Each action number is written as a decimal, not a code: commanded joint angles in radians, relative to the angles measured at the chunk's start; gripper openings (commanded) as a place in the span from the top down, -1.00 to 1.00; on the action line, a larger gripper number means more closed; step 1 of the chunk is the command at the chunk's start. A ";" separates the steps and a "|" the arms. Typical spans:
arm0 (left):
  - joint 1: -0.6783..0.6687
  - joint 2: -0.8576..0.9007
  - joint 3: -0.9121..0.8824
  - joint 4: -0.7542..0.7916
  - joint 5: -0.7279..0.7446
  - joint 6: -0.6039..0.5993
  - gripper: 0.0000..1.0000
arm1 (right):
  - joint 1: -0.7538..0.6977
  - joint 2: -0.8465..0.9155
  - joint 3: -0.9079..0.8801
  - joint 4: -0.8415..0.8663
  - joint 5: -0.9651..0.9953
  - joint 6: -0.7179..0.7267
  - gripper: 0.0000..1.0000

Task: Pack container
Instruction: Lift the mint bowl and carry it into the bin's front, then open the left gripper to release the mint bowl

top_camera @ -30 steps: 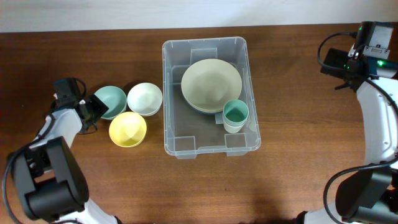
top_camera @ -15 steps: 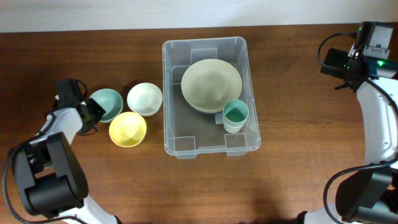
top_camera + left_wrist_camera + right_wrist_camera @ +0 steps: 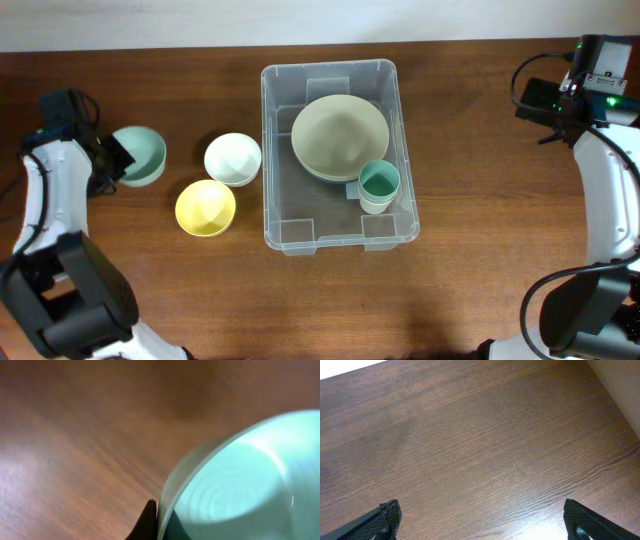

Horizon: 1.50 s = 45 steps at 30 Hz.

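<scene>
The teal bowl [image 3: 141, 155] is clamped by the left gripper [image 3: 113, 160]; carriage right into the container [image 3: 285, 236] is needed. The right gripper [image 3: 481, 519] is spread wide.

This looks like a robotics lab bench. A bare wood-grain desk [image 3: 480, 290] runs along a plain white wall [image 3: 200, 20]. My left arm [image 3: 45, 200] and right arm [image 3: 610, 190] stand on it, with black cable [image 3: 519, 80] and a green status light [image 3: 608, 99]. The mint bowl [image 3: 140, 155], white bowl [image 3: 232, 158], yellow bowl [image 3: 205, 207] and clear container [image 3: 285, 238] read as household props.
</scene>
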 commanded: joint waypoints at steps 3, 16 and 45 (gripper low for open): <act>-0.108 -0.132 0.037 -0.006 0.315 0.247 0.99 | -0.005 -0.009 0.010 0.003 0.016 0.007 -0.98; -0.525 -0.190 0.018 -0.167 0.325 0.460 0.99 | -0.005 -0.009 0.010 0.003 0.016 0.007 -0.98; -0.783 -0.152 -0.013 -0.167 0.205 0.403 -0.22 | -0.005 -0.009 0.010 0.003 0.016 0.007 -0.98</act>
